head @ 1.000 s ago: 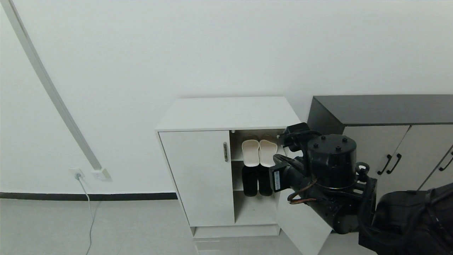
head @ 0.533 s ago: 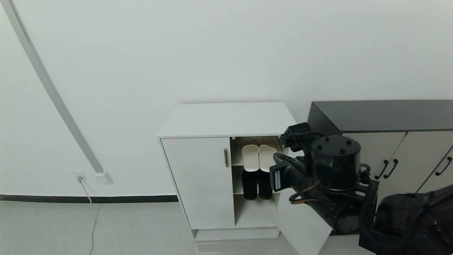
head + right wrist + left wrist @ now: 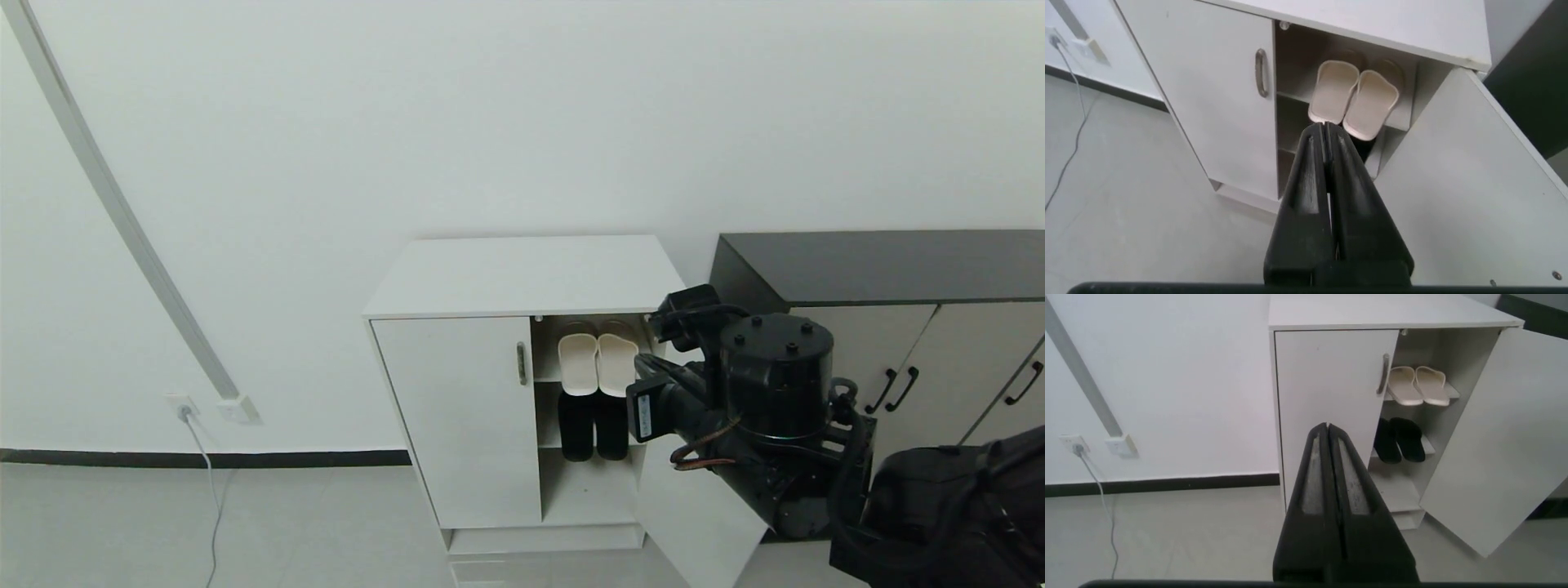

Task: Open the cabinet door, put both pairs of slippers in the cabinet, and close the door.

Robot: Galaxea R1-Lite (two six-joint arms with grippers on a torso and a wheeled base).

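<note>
Standing open, the cabinet (image 3: 522, 273) door (image 3: 694, 523) shows both pairs shelved.
White slippers (image 3: 598, 363) sit above black slippers (image 3: 593, 425) — left jaws and right jaws clenched, empty, the right seemingly near the door.

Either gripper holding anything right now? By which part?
Nothing is held. The left gripper and right gripper are both shut on nothing; the white slippers and black slippers sit on shelves inside the white cabinet.
</note>
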